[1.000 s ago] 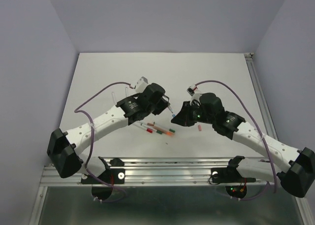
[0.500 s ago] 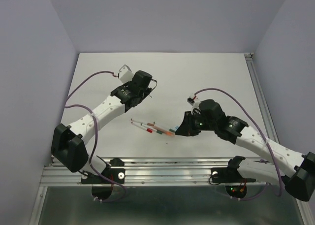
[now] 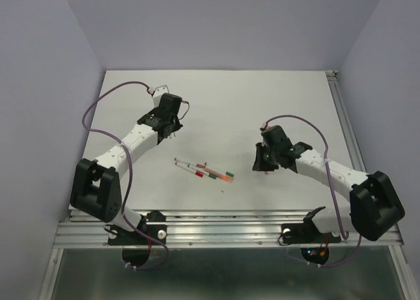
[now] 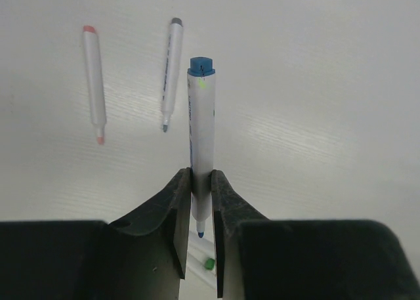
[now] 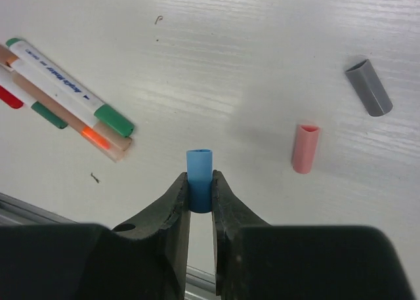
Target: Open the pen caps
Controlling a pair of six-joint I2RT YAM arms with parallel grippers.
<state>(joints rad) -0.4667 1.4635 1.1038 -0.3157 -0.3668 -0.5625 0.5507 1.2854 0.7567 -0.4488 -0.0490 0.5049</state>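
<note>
blue cap (image 5: 199, 165) in right gripper (image 5: 199, 182), pen (image 4: 200, 116) in left gripper (image 4: 200, 176), well apart.

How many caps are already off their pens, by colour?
blue cap: 1, pinched in the right gripper
pink cap: 1, lying on the table
grey cap: 1, lying on the table
Total: 3

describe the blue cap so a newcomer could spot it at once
On the white table, find the right end effector. It pinches the blue cap. The pink cap and grey cap nearby lie loose; only this one is held.
</note>
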